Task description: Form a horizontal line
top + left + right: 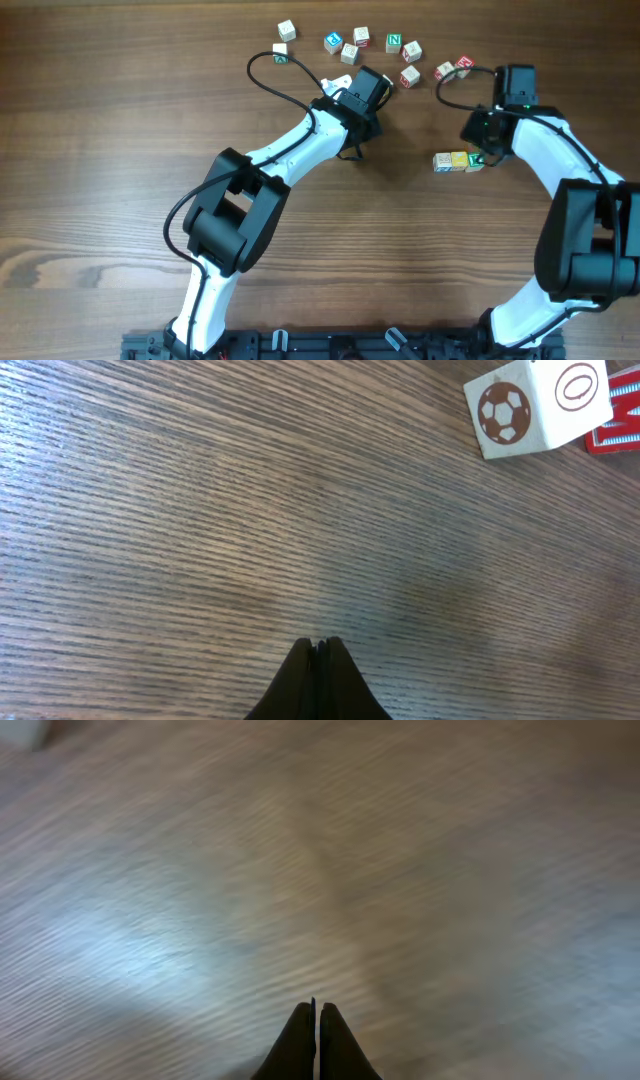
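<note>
Cube row (458, 160) beside right arm (535, 145), open table (400, 250) leftward

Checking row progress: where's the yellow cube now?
Overhead view, right side of the table: the yellow cube sits in the middle of a three-cube row, between the pale cube and the green-letter cube.

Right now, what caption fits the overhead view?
Two arms over a wooden table; a row of three cubes beside the right arm, loose cubes beyond.

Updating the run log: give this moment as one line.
left gripper shut, empty | right gripper shut, empty | three-cube row lined up | loose cubes scattered
</note>
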